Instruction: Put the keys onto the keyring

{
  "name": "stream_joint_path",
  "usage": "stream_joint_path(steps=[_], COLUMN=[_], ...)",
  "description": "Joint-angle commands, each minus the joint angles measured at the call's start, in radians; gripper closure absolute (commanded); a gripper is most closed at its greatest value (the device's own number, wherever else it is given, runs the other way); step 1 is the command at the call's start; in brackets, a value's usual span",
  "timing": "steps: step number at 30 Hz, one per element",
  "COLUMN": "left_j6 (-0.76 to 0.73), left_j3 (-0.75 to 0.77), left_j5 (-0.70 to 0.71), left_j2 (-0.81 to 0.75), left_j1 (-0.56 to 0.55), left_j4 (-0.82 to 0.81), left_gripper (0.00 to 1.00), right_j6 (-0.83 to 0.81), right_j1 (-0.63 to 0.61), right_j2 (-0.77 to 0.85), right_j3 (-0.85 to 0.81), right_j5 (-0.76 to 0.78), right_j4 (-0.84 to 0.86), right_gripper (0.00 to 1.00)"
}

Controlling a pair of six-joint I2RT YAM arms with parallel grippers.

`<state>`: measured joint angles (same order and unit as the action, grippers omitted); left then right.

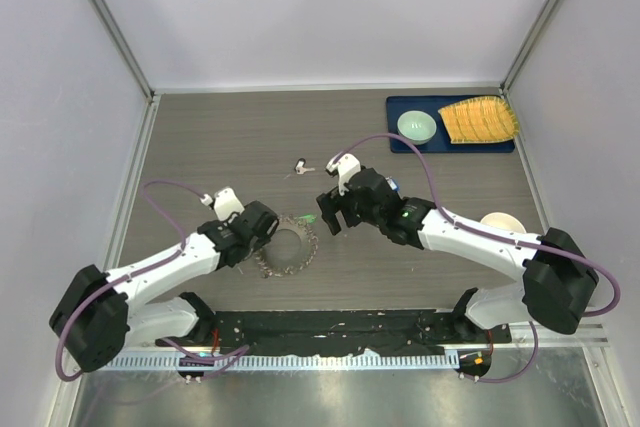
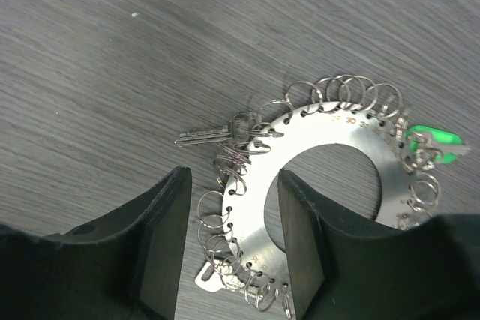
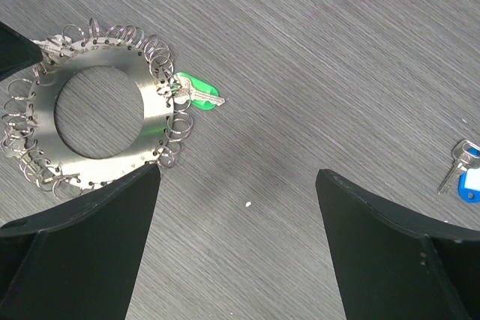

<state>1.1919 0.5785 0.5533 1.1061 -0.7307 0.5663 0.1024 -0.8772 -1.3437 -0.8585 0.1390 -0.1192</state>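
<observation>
Silver keyring (image 1: 288, 247) lies flat on the grey wood-look surface (image 1: 220, 137), with little wire loops all round its rim. Left end effector (image 2: 231, 252) is partly open and straddles that rim, one finger (image 2: 161, 245) outside, the other over the hole, not pinching as far as I can see. Right end effector (image 3: 236, 245) is spread wide, holding nothing, just beside the keyring. Green key (image 3: 196, 94) sits right against the loops; can't tell if it's threaded on. Blue key (image 3: 466, 177) and a silver key (image 1: 300, 167) with a black tag lie well apart.
</observation>
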Motion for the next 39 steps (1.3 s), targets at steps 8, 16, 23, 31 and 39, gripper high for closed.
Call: stream_joint_path(steps=[8,16,23,31,39], left_j6=[0.12,-0.009,-0.438,-0.621,-0.572], left_j3=[0.009,0.049,0.165,0.21,0.196], left_j5=[0.023,-0.038,-0.32,-0.386,-0.386], left_j2=[0.127,0.239,0.349,0.365,0.319], left_j1=[0.002,0.002,-0.004,-0.026,-0.03], left_j4=[-0.078,-0.181,-0.405,-0.295,-0.299], left_gripper=[0.64,0.89,1.0,0.89,0.63], right_j6=[-0.017,-0.012,-0.003,0.014,0.011], right_j1=[-0.002,-0.003,-0.002,-0.002,-0.002], right_j2=[0.038,0.06,0.104,0.141,0.144], right_j3=[0.033,0.053,0.078,0.108,0.118], right_j5=[0.037,0.047,0.071,0.102,0.109], right_j4=[0.059,0.056,0.044,0.044,0.044], right_gripper=[0.08,0.08,0.08,0.08,0.09])
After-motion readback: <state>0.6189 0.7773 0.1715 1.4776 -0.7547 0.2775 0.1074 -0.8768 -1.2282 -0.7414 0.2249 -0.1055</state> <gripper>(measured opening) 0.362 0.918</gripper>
